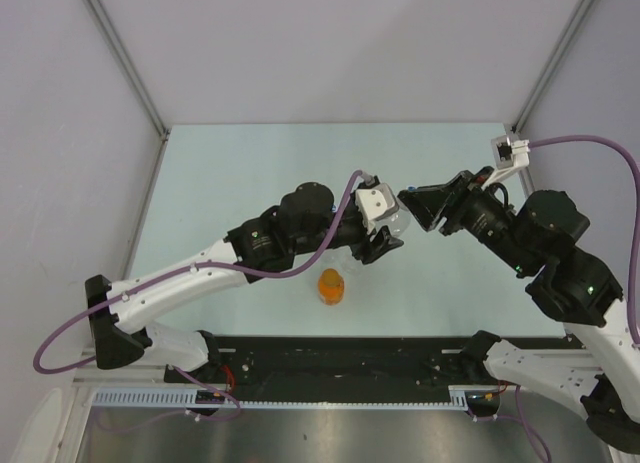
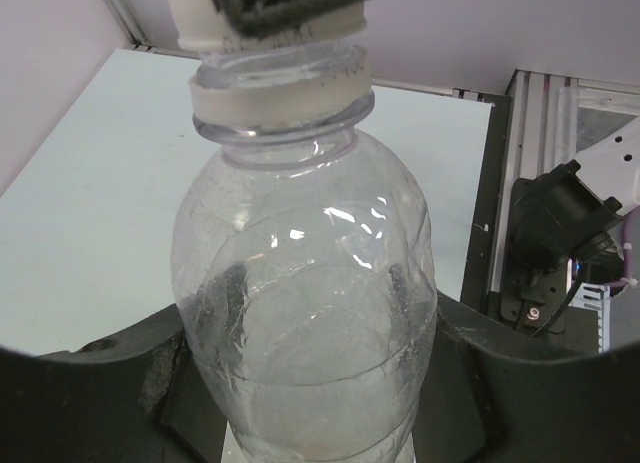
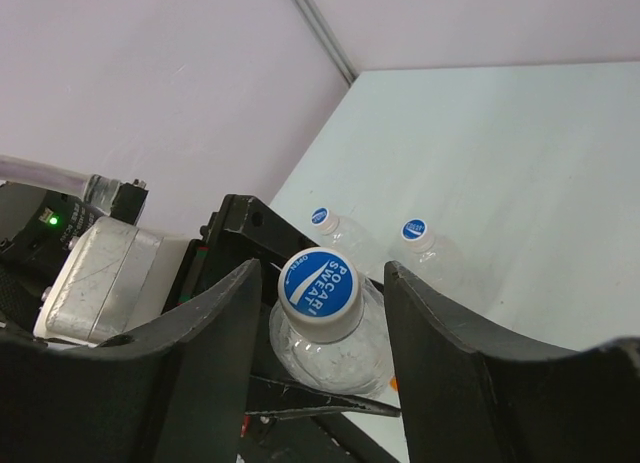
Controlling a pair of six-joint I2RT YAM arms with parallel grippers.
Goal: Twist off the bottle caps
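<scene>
Left jaws are clamped round the belly of a clear bottle, over the middle of the worktop. Right jaws stand part open astride its blue cap, with a gap on each side, gripping nothing. From above, the orange bottle stands at seven o'clock of the held one. Two more blue-capped bottles show beyond the cap, at twelve and two o'clock, standing upright.

**Enclosure and worktop**

Pale mint worktop, matte. Plain lavender-grey walls close its left, far and right edges. Aluminium posts rise from both far corners. Black strip runs along the near edge, with brushed metal beyond it. Light even, soft.
</scene>
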